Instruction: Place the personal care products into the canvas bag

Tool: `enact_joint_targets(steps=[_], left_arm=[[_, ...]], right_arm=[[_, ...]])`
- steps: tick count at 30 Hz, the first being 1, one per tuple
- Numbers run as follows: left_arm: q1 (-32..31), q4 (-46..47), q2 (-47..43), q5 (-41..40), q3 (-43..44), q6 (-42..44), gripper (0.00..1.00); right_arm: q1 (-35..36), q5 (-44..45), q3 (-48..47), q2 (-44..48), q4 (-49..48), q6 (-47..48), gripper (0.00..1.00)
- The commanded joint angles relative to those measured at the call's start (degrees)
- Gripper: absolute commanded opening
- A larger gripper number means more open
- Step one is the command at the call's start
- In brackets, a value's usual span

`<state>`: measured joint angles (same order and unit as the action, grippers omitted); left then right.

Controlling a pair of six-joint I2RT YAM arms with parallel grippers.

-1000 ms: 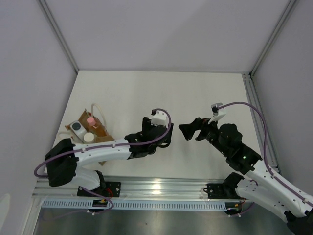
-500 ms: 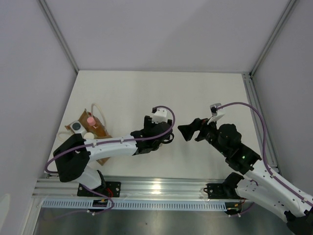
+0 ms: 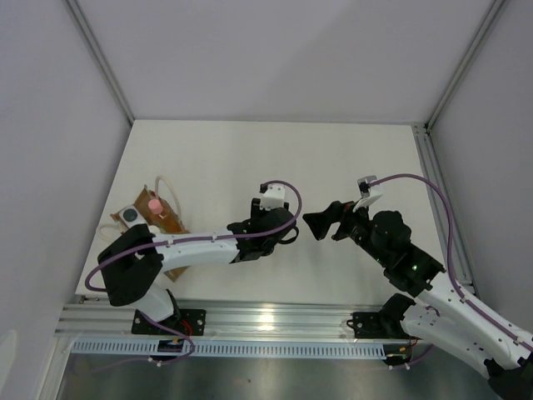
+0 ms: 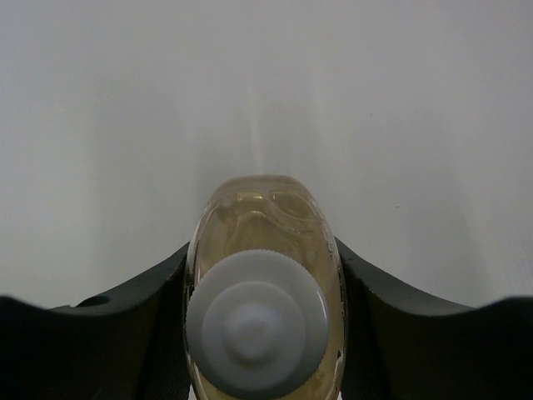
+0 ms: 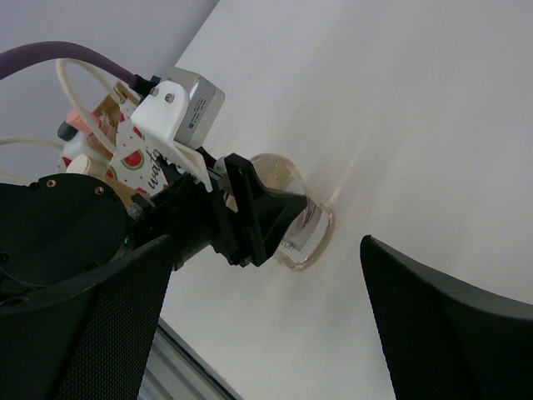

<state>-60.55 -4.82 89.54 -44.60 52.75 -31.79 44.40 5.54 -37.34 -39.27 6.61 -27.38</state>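
An amber bottle (image 4: 260,218) with a pale grey cap (image 4: 256,327) stands upright on the table between the fingers of my left gripper (image 4: 262,279), which press on both of its sides. The right wrist view shows the same bottle (image 5: 306,223) on the table in the left gripper (image 5: 260,218). From above the bottle is hidden under that gripper (image 3: 281,228). The canvas bag (image 3: 169,222) stands at the left with a pink-capped bottle (image 3: 155,203) and a white bottle (image 3: 130,217) in it. My right gripper (image 3: 321,223) hangs open just right of the left one, holding nothing.
The bag's cream handles (image 5: 77,82) loop up behind the left wrist camera housing (image 5: 179,107). The table's near edge and metal rail (image 3: 266,321) run below both arms. An upright post (image 3: 426,127) stands at the back right corner.
The left gripper's fingers have closed in onto the amber bottle, and the left arm has stretched a little to the right. The right arm has stayed put.
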Motion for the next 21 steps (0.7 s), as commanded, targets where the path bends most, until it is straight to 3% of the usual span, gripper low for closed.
enact_joint_targets(steps=[1, 10, 17, 21], left_arm=[[0.3, -2.6, -1.3, -4.3, 2.0, -2.5, 0.01], [0.2, -10.2, -17.3, -10.3, -2.5, -4.7, 0.00], [0.4, -31.9, -29.0, -16.2, 3.8, -12.5, 0.00], [1.7, -37.1, -36.4, -17.4, 6.2, -12.4, 0.00]], right_arm=[[-0.1, -0.3, 0.1, 0.0, -1.8, 0.5, 0.97], [0.0, -1.0, 0.1, -0.3, -1.8, 0.1, 0.97], [0.0, -1.5, 0.0, 0.7, -1.6, -0.1, 0.96], [0.0, -1.0, 0.0, 1.5, -1.3, 0.0, 0.96]])
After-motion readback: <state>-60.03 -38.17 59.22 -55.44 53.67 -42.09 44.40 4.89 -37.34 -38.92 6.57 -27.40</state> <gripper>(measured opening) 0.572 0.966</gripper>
